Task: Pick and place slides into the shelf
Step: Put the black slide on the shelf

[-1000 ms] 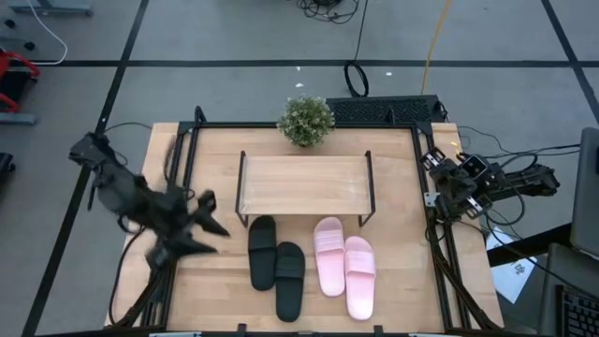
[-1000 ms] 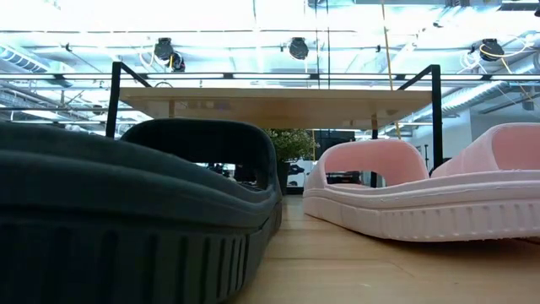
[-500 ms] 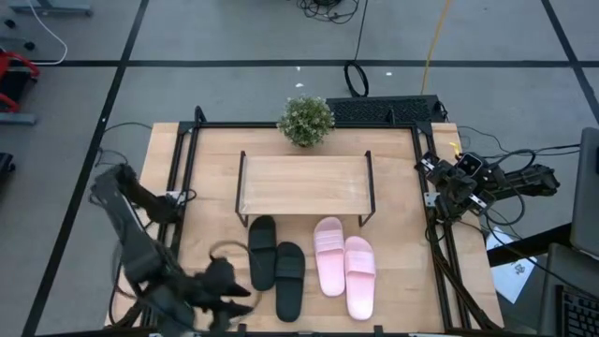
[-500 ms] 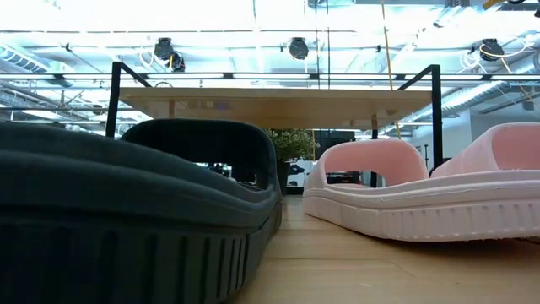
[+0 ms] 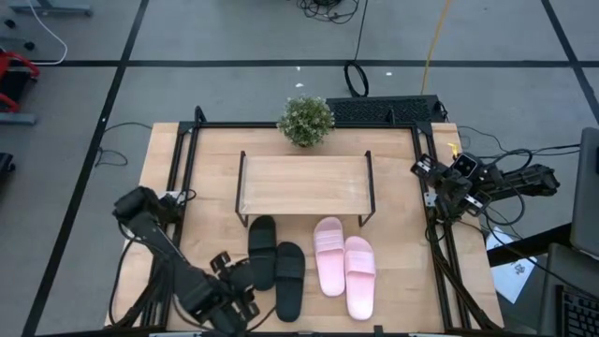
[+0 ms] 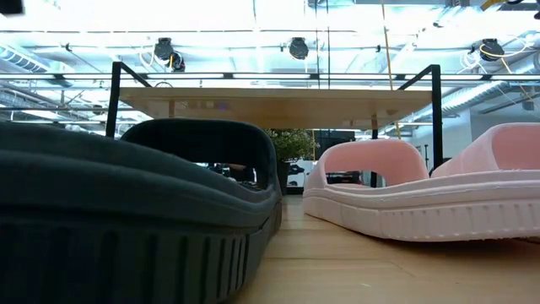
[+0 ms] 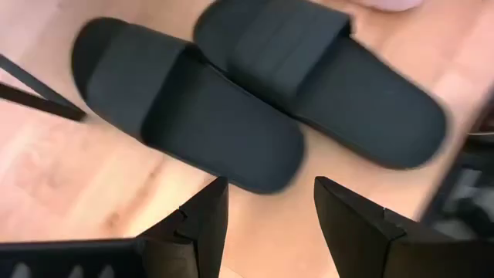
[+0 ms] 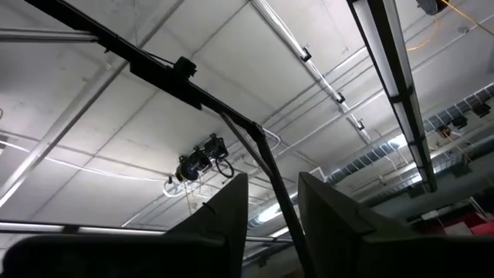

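Four slides lie on the wooden table [image 5: 393,187] in the high view, all just in front of the shelf [image 5: 303,183]: the black pair [image 5: 276,266] to the left, the pink pair [image 5: 344,266] to the right, the left slide of each pair set a little farther back than its mate. A small potted plant [image 5: 305,121] stands behind the shelf. The left gripper [image 5: 236,284] is low at the table's front left, just beside the black pair, holding nothing. The right gripper [image 5: 426,175] waits at the table's right edge, well apart from the slides.

From the low view, a black slide [image 6: 126,211] fills the near left and a pink slide [image 6: 405,190] the right, with the shelf's board [image 6: 270,103] above and behind them.

In the left wrist view, the two dark fingers [image 7: 201,220] stand spread and empty over the heel end of the black slides [image 7: 185,112].

Through the right wrist view, that arm's fingers [image 8: 231,208] point up at the ceiling, a narrow gap between them and nothing gripped.
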Motion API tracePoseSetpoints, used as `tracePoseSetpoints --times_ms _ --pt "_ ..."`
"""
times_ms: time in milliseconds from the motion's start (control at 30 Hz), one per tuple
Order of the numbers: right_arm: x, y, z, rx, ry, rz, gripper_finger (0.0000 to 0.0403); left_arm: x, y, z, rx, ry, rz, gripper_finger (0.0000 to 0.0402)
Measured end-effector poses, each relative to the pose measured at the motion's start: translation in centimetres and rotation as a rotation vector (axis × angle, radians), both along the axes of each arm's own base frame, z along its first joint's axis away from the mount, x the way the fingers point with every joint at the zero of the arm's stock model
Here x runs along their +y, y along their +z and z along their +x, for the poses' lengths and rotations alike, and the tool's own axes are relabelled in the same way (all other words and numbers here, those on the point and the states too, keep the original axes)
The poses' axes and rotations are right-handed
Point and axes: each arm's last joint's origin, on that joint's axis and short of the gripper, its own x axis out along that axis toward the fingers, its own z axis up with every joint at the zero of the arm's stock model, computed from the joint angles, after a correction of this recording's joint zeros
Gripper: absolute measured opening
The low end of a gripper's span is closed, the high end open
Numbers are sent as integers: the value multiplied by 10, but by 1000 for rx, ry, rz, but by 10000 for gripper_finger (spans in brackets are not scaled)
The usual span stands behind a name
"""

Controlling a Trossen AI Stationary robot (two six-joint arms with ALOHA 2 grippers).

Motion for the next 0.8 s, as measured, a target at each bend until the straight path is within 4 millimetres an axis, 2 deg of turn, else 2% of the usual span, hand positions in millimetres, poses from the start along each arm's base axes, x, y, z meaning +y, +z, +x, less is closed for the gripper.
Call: tracePoseSetpoints --times_ms 200,333,600,800 --pt "1 -2 3 37 -8 -13 106 9 -11 15 56 -94 81 188" --pt "1 -5 6 73 -37 -45 106 18 -11 23 43 -79 121 188" --pt "2 -9 10 121 -91 -103 106 37 -12 30 98 -77 191 188" --pt "2 -9 10 112 -128 -133 106 45 -22 35 131 -124 199 188"
